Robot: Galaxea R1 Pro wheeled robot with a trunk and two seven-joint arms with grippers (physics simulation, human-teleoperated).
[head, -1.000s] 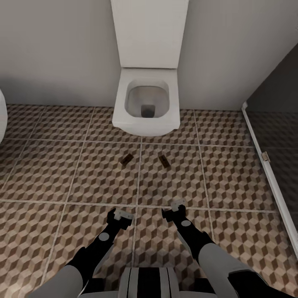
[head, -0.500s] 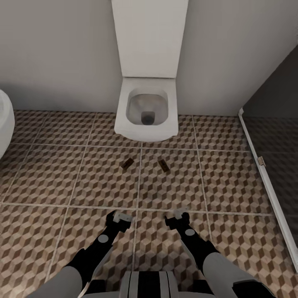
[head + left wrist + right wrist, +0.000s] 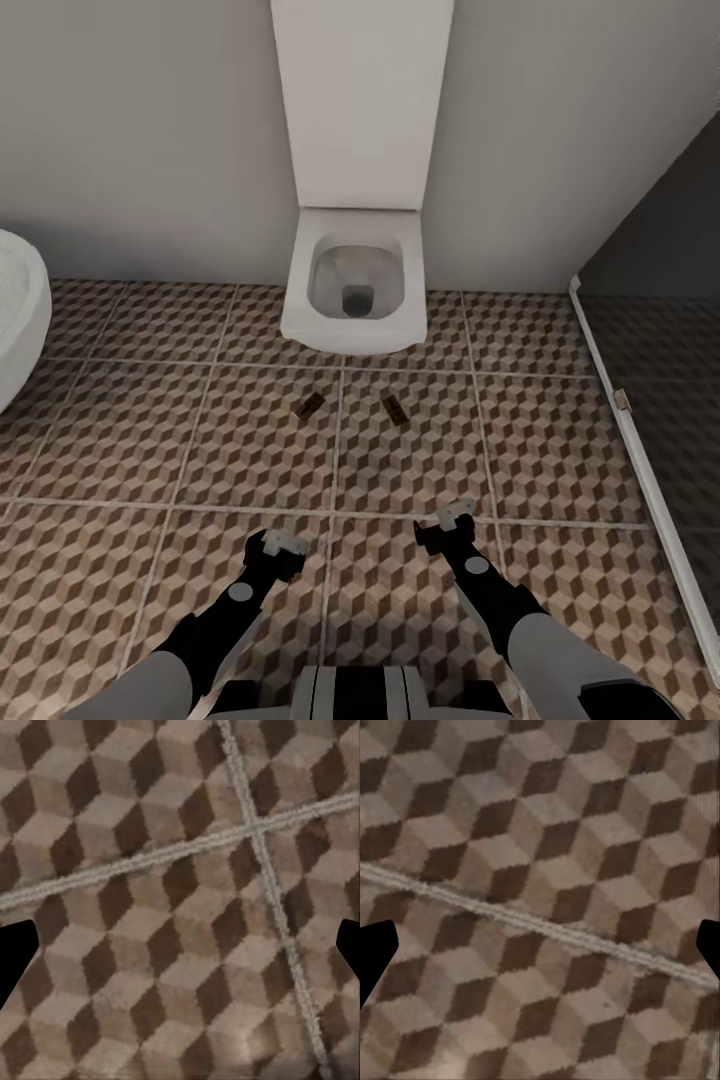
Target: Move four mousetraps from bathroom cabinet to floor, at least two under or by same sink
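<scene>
Matt patterned tiles on the floor [image 3: 150, 440], rough pale grout between. Smooth glossy white toilet [image 3: 354, 295]. Brown wooden mousetraps [image 3: 311, 405].

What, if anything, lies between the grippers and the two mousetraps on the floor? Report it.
Nothing visible. Only bare bathroom floor lies between the left gripper and the left mousetrap, and between the right gripper and the right mousetrap. The toilet stands beyond both.

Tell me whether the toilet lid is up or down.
Up. The toilet shows its open bowl with the dark drain visible, and the white lid stands against the wall behind it.
</scene>
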